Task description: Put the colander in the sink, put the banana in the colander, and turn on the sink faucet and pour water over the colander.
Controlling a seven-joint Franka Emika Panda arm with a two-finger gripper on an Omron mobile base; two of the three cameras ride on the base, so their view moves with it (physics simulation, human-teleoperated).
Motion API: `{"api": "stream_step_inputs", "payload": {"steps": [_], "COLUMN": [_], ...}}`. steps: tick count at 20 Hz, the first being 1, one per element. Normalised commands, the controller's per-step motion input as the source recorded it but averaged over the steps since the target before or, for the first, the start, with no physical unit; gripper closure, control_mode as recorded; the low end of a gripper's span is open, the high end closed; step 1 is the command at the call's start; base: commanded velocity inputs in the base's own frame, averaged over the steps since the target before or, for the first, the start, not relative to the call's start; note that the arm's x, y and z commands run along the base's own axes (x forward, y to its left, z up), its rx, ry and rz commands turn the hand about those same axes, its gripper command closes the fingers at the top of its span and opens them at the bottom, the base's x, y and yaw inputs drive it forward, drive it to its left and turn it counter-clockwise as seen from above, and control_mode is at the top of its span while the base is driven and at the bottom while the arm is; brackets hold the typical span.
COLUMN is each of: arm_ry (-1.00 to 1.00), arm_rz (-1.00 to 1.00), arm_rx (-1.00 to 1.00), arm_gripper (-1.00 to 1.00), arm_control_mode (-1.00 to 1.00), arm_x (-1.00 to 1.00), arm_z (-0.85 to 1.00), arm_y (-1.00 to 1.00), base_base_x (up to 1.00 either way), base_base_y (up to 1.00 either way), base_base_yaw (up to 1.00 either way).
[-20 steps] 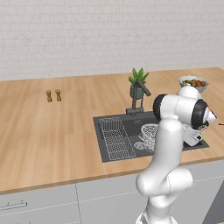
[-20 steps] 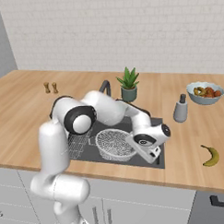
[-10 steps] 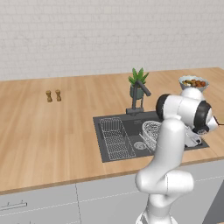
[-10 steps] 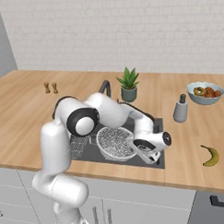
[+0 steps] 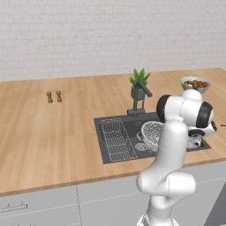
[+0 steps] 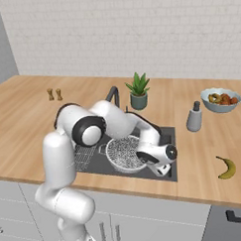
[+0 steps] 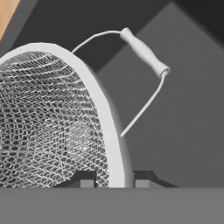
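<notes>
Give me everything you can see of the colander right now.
The colander is a round silver wire-mesh bowl with a pale solid rim and a thin wire side handle bearing a white grip. It sits inside the dark sink, right of the wire rack section, tilted. In the hand view the tool straddles its rim, one fingertip inside the mesh, one outside. Nothing lies in it.

Light's flat and even, bright overall, no obvious single source; rendered look, no glare on the wood counter [image 5: 53, 132]. Soft shadows only, e.g. inside the sink [image 6: 94, 166], which reads dark. Base views are a bit soft, low-res, small stuff fuzzy. Hand view is sharper: colander [image 7: 48, 122] mesh crisp, w/ faint shading on the basin wall. No edge distortion.
</notes>
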Motion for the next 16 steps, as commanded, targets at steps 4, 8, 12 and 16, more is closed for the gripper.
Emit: {"api": "stream_step_inputs", "payload": {"steps": [4,8,12,16], "arm_ry": [0.11,0.14,0.07,0.0], "arm_rz": [-0.09,-0.01,0.0,0.0], "arm_rx": [-0.04,-0.03,-0.04,-0.03], "arm_gripper": [1.0,1.0,1.0,1.0], "arm_control_mode": [-1.0,-1.0,-1.0,-1.0], "arm_x": [0.33,0.2,0.0,0.0], "arm_z": [0.0,-0.05,-0.19,-0.29], "arm_y": [0.0,0.0,0.0,0.0], "base_base_x": [0.0,0.0,0.0,0.0], "base_base_y": [0.0,0.0,0.0,0.0], "base_base_yaw": [0.0,0.0,0.0,0.0]}}
